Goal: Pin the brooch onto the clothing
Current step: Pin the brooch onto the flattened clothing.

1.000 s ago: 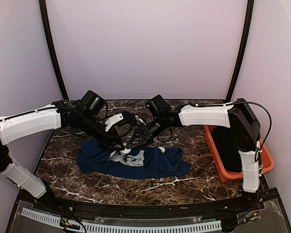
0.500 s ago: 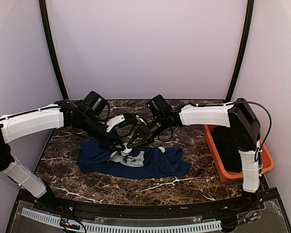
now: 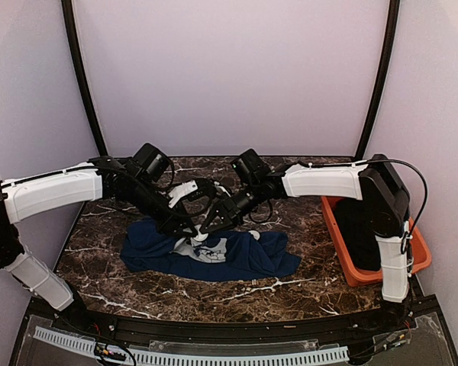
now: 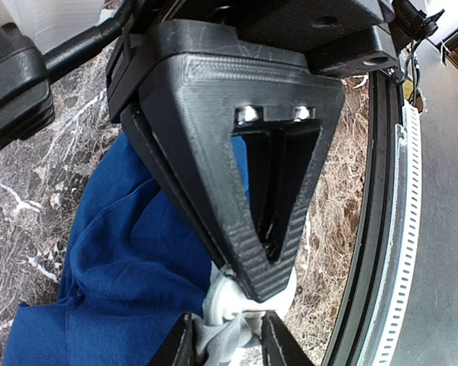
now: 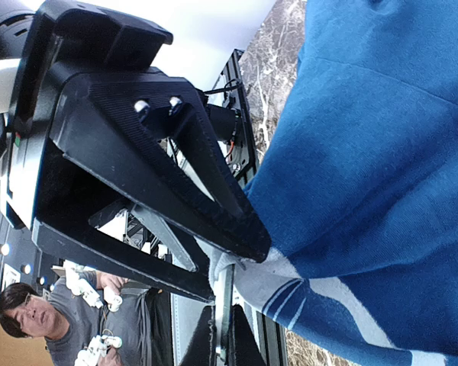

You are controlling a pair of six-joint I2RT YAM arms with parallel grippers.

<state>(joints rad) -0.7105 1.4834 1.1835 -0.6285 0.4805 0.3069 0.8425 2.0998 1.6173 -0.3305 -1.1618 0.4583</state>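
Observation:
The navy T-shirt lies crumpled on the marble table, with its grey-white print near the middle. Both grippers meet just above the print. My right gripper is shut on the small round brooch, whose white back shows at my right gripper's tip. In the right wrist view the brooch is edge-on between the right fingertips. My left gripper is part open around a raised fold of the printed cloth, which is pressed against the brooch. The left fingertips flank grey cloth.
An orange bin holding a black garment stands at the right table edge. The table's front rail runs well in front of the grippers. Dark marble shows left of the shirt.
My left arm has edged slightly to the right. Both grippers stay together over the print, the right keeping its hold while the left closes.

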